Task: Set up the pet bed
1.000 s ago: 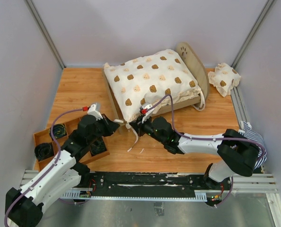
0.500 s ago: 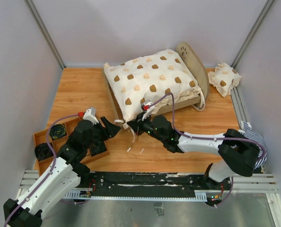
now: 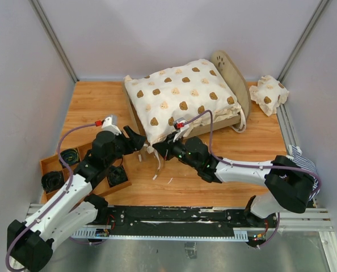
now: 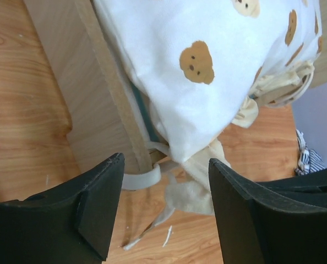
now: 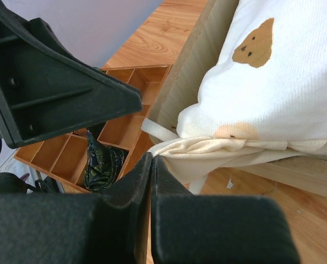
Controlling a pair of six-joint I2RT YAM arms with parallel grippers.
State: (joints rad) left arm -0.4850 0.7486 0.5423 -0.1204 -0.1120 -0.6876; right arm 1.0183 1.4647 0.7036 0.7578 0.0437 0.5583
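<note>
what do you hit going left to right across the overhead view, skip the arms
wooden compartment tray → pet bed under its bear-print cover → small bear-print pillow → striped fabric at the right edge

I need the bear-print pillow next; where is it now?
In the top view, the pillow lies at the wooden tabletop's far right corner, just right of the arched headboard of the pet bed.

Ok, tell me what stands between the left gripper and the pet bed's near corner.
Nothing rigid. The left gripper, jaws open, faces a footboard corner of the pet bed, but the cover's cream ruffle and a white tie hang at that corner. The right gripper, shut, sits close beside.
</note>
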